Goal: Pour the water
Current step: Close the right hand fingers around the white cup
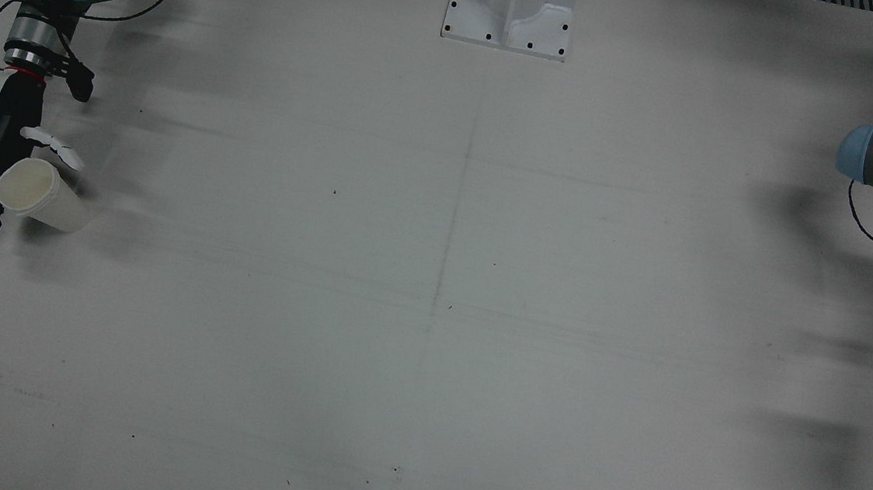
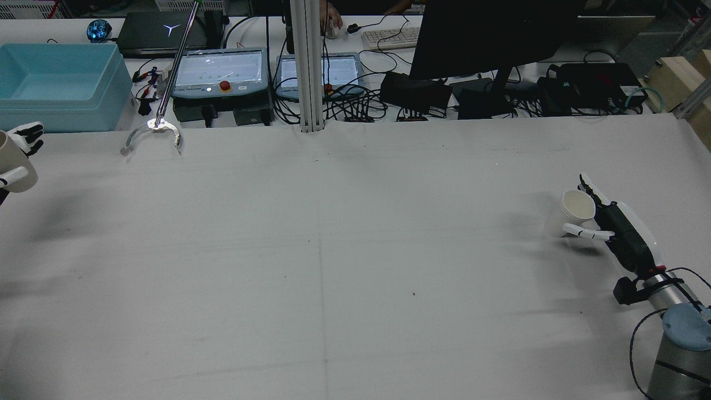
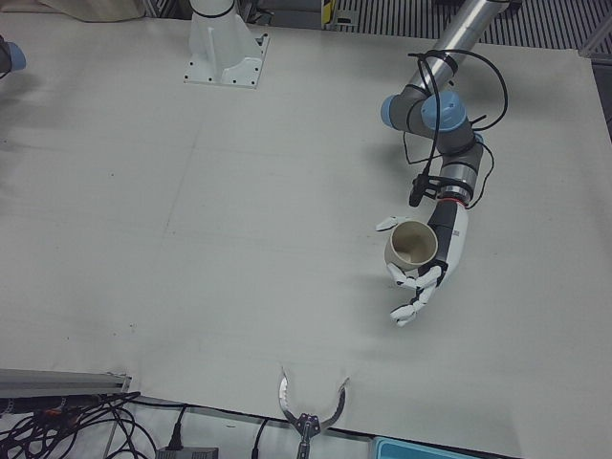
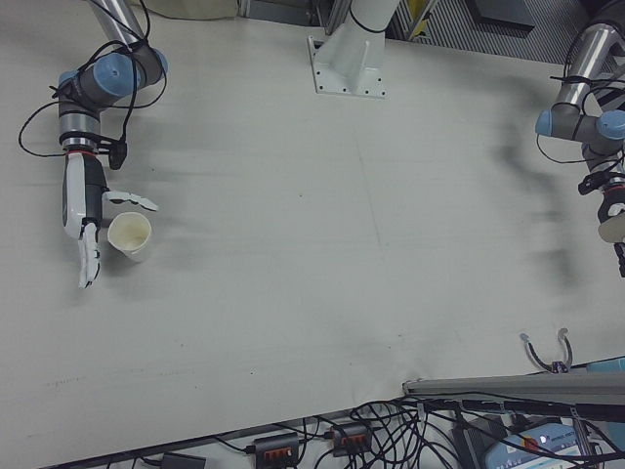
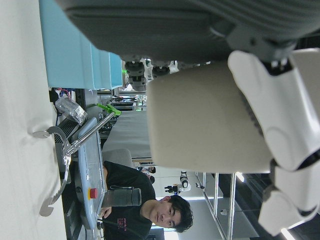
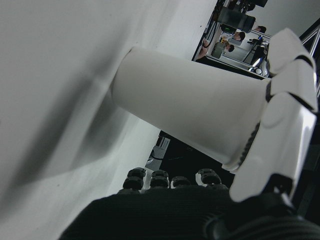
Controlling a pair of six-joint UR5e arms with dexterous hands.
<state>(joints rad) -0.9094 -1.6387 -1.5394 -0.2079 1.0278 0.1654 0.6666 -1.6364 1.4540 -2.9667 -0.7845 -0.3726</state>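
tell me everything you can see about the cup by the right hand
The cup is a plain off-white cup that looks like paper, possibly more than one nested, wider at its rolled rim than at its base. In the right hand view its base rests on the table. It looks empty: the interior shows only pale wall. The right hand is open around it, the thumb beside the cup while the fingers stay extended, so it doesn't look gripped yet. It sits near the table's edge on the robot's right.

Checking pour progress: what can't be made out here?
- Water in right cup or left cup: interiors pale, too small to tell.
- Left hand: front view, cut by right edge.
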